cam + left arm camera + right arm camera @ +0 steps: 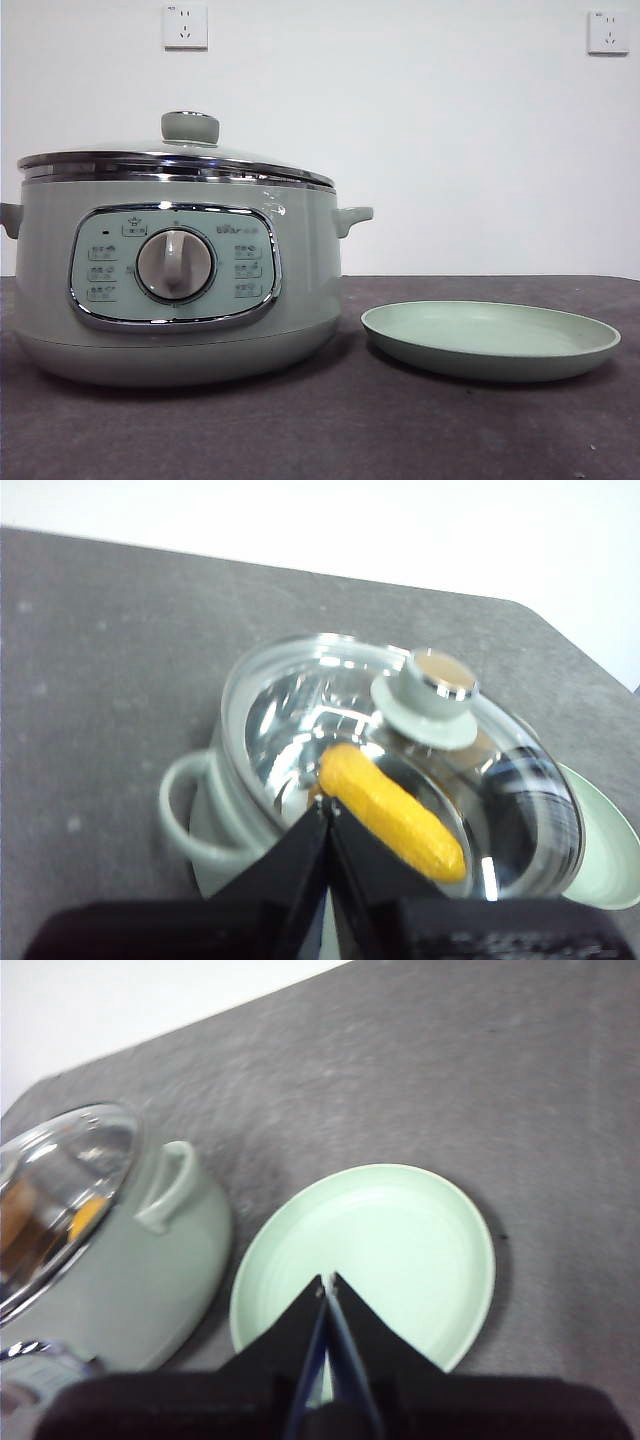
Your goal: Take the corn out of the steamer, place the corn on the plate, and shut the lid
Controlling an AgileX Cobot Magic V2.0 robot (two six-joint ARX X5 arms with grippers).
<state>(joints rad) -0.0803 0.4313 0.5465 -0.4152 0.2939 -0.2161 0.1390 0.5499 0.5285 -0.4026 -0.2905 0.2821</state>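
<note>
Front view, room: the steamer (170,280) fills the left half of the dark table (330,430), its left handle cut by the picture's edge; bare tabletop runs in front of it and to the right of the plate (490,340).
Front view, count: one steamer, one lid (175,155) seated on its chrome rim, one plate, two wall sockets (185,25) high on the white wall.
Front view, spacing: the plate sits just beside the steamer's right flank, a narrow gap between them; no arm shows here.
Left wrist view, room: wide grey table lies open beyond the steamer (215,830), and the table's far edge and a rounded corner show against the white wall.
Left wrist view, count: one corn (390,810), one lid (400,760) with one green knob (430,695), one side handle, a sliver of plate (605,840).
Left wrist view, corn and pincer: the corn lies inside the steamer under the glass lid, seen through it; the left gripper (328,810) hangs above the lid with its tips by the cob's upper-left end, jaws pressed together and holding nothing.
Right wrist view, room: open table spreads all around the plate (370,1260) on its far side; the table's edge meets the wall beyond.
Right wrist view, count: one plate, one steamer (150,1260) with one handle showing, one lid (60,1190), an orange glimpse of corn (88,1215) through the glass.
Right wrist view, plate and pincer: the right gripper (328,1282) hovers above the bare plate, jaws together, nothing between them; the corn is well off to the side, inside the steamer.
</note>
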